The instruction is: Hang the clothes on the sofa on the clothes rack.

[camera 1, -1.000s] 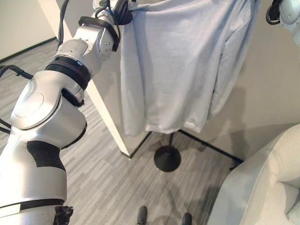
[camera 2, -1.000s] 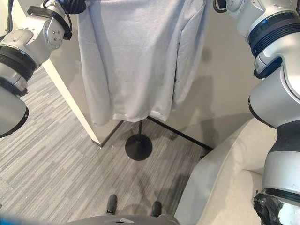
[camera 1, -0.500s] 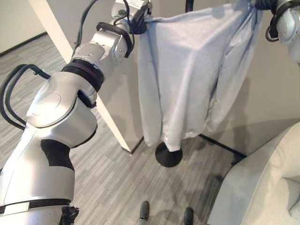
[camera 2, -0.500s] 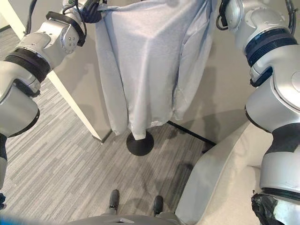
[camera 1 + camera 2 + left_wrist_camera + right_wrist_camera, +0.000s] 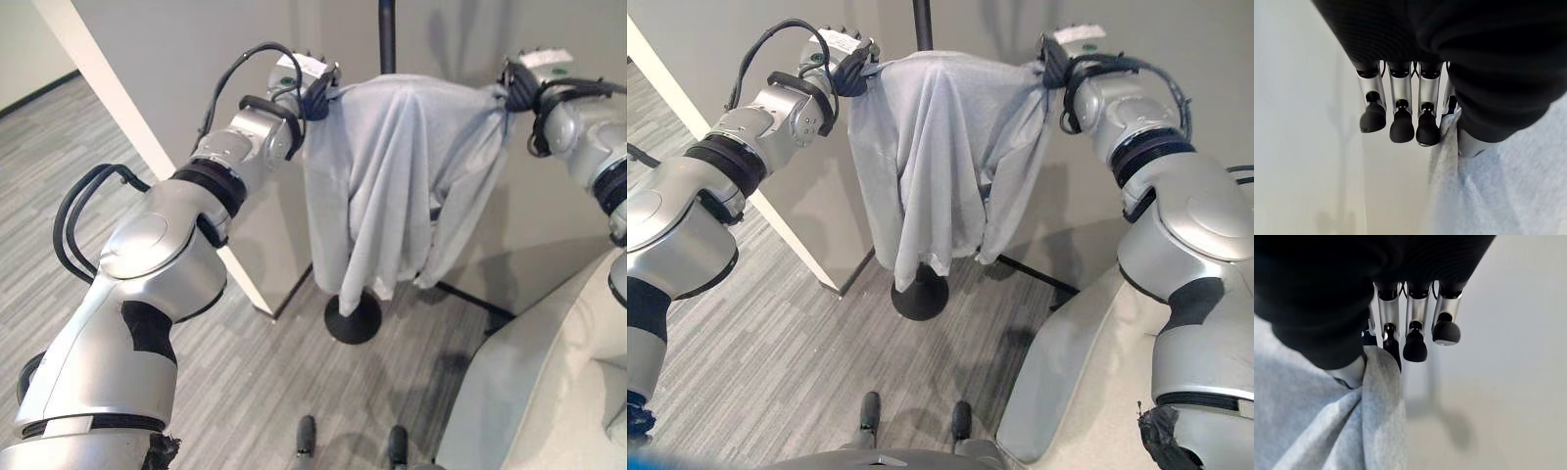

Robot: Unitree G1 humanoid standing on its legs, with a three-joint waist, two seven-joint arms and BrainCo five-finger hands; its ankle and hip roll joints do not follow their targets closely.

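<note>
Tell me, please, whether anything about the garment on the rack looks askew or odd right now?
Yes: the grey garment sags over the rack pole in a bunched, lopsided drape, not spread flat. Its two top corners are pinched by the left hand and right hand, so it is not yet hanging free.

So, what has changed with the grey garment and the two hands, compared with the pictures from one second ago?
The camera has barely moved, but the two hands sit lower. The grey garment, which hung flat and spread out, is now bunched and draped against the rack pole, with its hem drawn in narrower. The left hand and right hand still pinch its upper corners. The rack base and the sofa have not moved.
</note>
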